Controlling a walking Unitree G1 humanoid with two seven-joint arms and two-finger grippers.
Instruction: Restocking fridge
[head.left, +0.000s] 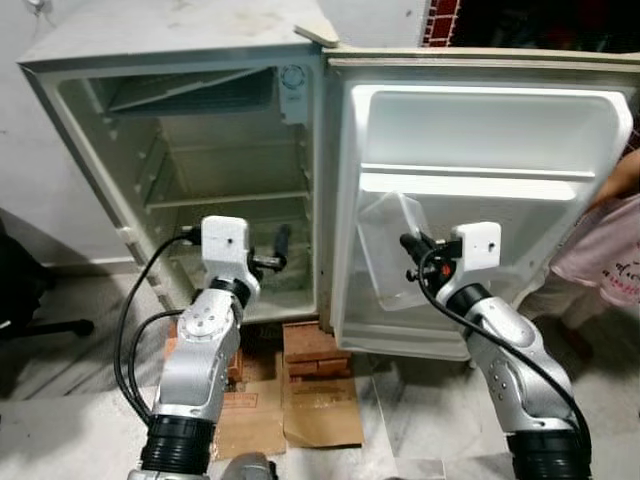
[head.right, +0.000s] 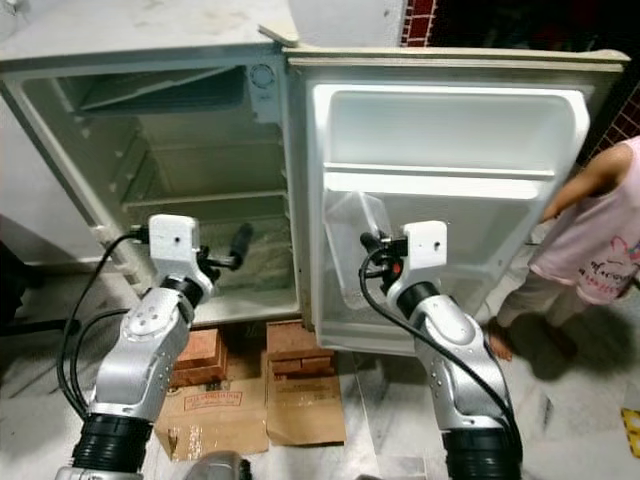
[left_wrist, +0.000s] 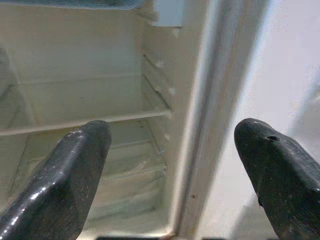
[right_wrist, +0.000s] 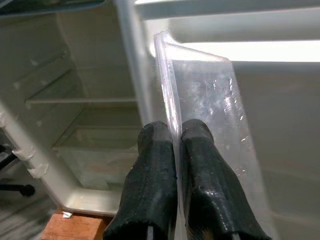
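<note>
The small white fridge (head.left: 90, 120) stands open, its door (head.left: 480, 130) swung out to the right. My right gripper (right_wrist: 177, 132) is shut on the edge of a clear plastic door bin (head.left: 395, 245), holding it upright against the door's inner face, below the door shelf rail (head.left: 470, 172). My left gripper (head.left: 275, 252) is open with nothing between its fingers (left_wrist: 75, 165), in front of the lower compartment. The shelves (head.left: 230, 197) inside are bare, and a clear drawer (right_wrist: 100, 160) sits at the bottom.
The fridge rests on red bricks (head.left: 310, 350), with flattened cardboard (head.left: 300, 410) on the floor before it. A person in a pink garment (head.left: 610, 250) stands at the right, behind the door's edge. A black chair base (head.left: 40, 320) sits at the far left.
</note>
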